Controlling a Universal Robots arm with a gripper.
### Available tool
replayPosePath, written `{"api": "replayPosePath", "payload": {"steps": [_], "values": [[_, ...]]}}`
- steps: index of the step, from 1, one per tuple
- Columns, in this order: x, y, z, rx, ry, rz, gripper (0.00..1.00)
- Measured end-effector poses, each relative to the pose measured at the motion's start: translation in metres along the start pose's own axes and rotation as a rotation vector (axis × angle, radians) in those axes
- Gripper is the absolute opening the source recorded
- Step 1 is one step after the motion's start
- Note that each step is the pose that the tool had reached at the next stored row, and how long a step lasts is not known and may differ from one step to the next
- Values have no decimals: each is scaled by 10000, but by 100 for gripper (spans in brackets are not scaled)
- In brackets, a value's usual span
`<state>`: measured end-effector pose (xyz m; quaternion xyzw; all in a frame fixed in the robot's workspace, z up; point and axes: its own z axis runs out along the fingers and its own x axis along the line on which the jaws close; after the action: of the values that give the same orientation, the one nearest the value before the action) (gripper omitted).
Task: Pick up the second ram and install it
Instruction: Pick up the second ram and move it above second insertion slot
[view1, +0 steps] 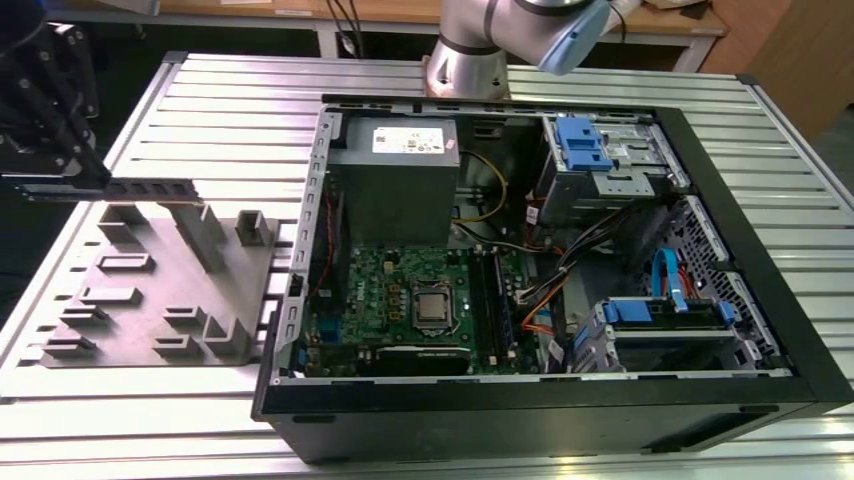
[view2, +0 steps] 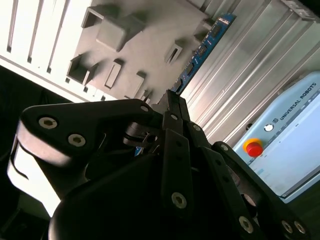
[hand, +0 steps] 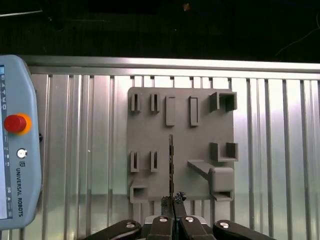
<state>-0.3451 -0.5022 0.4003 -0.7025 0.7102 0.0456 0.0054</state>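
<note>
— Grey plastic is seen beneath the arm; what is it?
— A grey holder plate (view1: 147, 300) with raised blocks and slots. It is laid on the slatted metal table (view1: 200, 90), to the exterior view's left of the open computer case (view1: 787, 330).
— Where is the second ram found?
— The second ram (view2: 205, 42) is held near its middle in the gripper (view2: 172, 100), over the holder plate. In the second wrist view its blue-green board is seen running out from the fingertips. In the first wrist view it is seen edge-on as a thin dark line.
— How are the fingers set?
— They are drawn together on the stick, with only the board's thickness left between the two tips.
— Is the stick clear of the plate?
— Yes, it is held well above it. In the exterior view it is shown level, well apart from the motherboard (view1: 387, 300) and the grey power supply (view1: 394, 190) inside the case.
— What else is seen nearby?
— A pale blue teach pendant (hand: 15, 165) with a red button (hand: 14, 123) is seen on the table beside the plate.
</note>
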Motion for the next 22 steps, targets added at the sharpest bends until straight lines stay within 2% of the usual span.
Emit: {"api": "replayPosePath", "payload": {"steps": [22], "values": [[-8,-634,-36,-61,0,10,8]]}}
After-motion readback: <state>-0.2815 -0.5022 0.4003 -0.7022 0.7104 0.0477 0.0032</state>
